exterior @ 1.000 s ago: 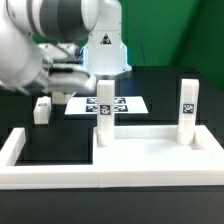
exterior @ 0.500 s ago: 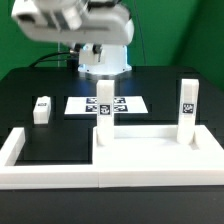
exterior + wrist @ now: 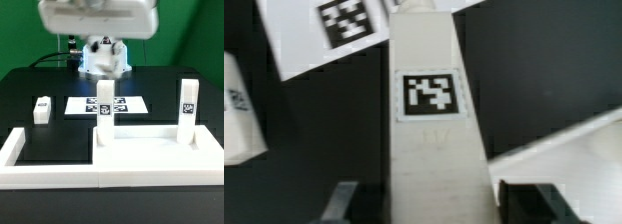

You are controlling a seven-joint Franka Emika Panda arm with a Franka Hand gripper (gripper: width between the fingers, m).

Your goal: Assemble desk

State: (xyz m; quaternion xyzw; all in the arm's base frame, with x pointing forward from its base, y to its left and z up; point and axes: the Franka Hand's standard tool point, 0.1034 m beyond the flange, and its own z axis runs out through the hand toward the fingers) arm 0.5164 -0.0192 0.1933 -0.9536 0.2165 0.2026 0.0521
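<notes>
Table (image 3: 60, 150): black
Border wall (image 3: 50, 178): plain white
Tabletop (image 3: 150, 152): plain white
Middle upright leg (image 3: 104, 128): white, with a black-and-white square tag near its top
Right upright leg (image 3: 187, 128): white, with a black-and-white square tag on its upper part
Loose leg (image 3: 41, 110): white, small dark tag on its side
Held leg (image 3: 434, 150): off-white, one square tag of white blocks on a black field
Marker board (image 3: 80, 104): white, printed with several black-and-white square tags
Arm (image 3: 98, 18): white and light grey
Fingers (image 3: 345, 205): dark grey
</notes>
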